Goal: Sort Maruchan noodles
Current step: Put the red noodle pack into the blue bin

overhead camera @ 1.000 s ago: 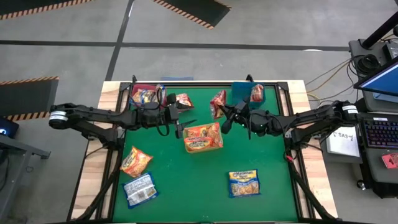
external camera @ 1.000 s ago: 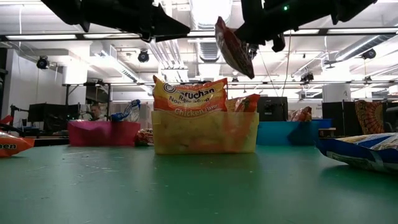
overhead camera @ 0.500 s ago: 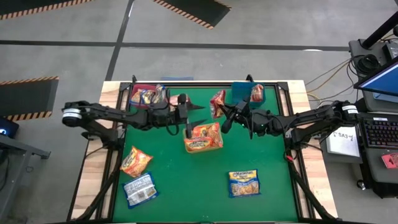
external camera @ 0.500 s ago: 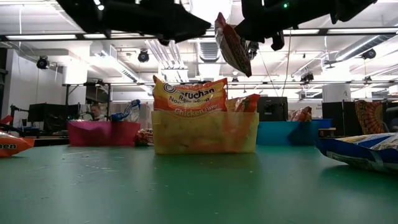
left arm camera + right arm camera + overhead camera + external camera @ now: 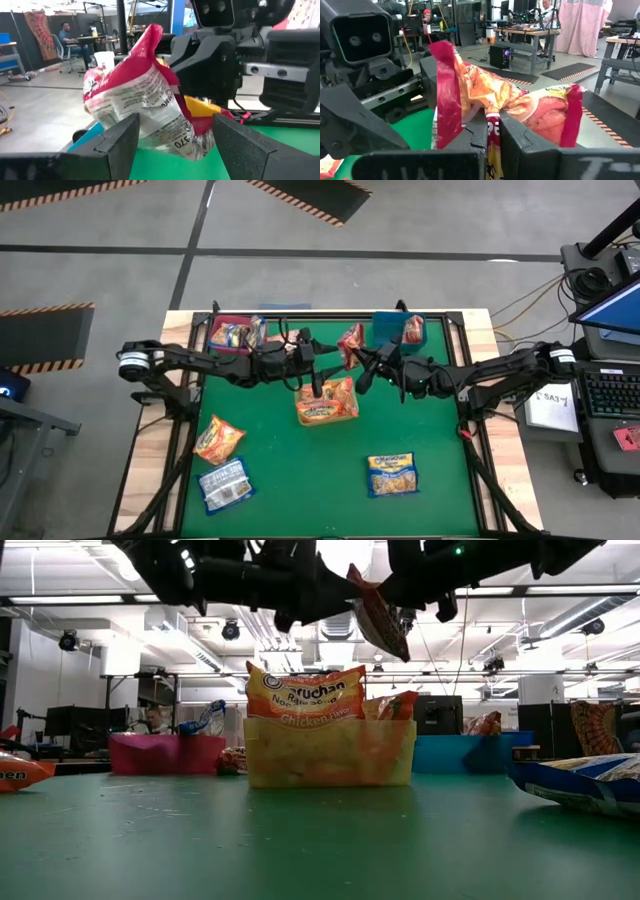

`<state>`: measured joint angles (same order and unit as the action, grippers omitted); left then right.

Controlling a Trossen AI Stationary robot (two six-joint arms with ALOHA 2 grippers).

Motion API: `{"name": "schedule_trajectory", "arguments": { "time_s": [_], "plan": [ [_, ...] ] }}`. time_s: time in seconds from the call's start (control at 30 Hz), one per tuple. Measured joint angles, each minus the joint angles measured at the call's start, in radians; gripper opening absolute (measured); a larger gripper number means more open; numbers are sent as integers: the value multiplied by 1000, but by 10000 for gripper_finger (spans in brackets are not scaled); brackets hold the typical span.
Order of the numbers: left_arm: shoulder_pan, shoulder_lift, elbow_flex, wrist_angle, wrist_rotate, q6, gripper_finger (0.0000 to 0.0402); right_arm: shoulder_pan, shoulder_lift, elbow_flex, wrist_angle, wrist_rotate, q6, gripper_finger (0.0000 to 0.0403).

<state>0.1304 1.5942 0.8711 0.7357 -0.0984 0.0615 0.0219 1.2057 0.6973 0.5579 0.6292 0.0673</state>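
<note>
A red ramen packet [image 5: 350, 345] hangs in the air above the far middle of the table, in my right gripper [image 5: 364, 364], which is shut on it. My left gripper [image 5: 320, 373] is open and reaches in from the left. In the left wrist view its fingers stand on either side of the red packet [image 5: 145, 100]; whether they touch it, I cannot tell. An orange packet [image 5: 325, 398] stands in the orange bin [image 5: 330, 755]. An orange packet [image 5: 218, 438] and two blue ones [image 5: 225, 485] [image 5: 392, 475] lie flat on the green mat. My right gripper pinches the red packet between its two fingers [image 5: 480, 132], on a crumpled part of the wrapper [image 5: 492, 112] near its right side. The fingers come in roughly level from the table's right. The packet [image 5: 378, 615] is lifted clear, tilted and edge-on in the low view.
A red bin [image 5: 235, 333] with packets sits at the far left and a blue bin [image 5: 400, 330] with a packet at the far right. The orange bin lies right below both grippers. The middle and near right of the mat [image 5: 300, 480] have free room.
My left arm has reached toward the table's right, moving its open gripper from beside the red bin up to the red packet held by my right gripper. My right gripper and the packet have stayed where they were.
</note>
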Motion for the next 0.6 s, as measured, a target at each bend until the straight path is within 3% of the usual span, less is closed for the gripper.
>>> {"name": "schedule_trajectory", "arguments": {
  "time_s": [0.17, 0.37, 0.6],
  "plan": [
    [1, 14, 0, 5, -69, -8, 230, 0, 29, 0, 0, -2, 0, 13],
    [5, 23, 0, 1, -77, -8, 222, 0, 66, 0, 6, -6, 3, 13],
    [8, 23, 0, -10, -78, 1, 124, 0, 67, 0, 8, -8, 13, 13]
  ]
}}
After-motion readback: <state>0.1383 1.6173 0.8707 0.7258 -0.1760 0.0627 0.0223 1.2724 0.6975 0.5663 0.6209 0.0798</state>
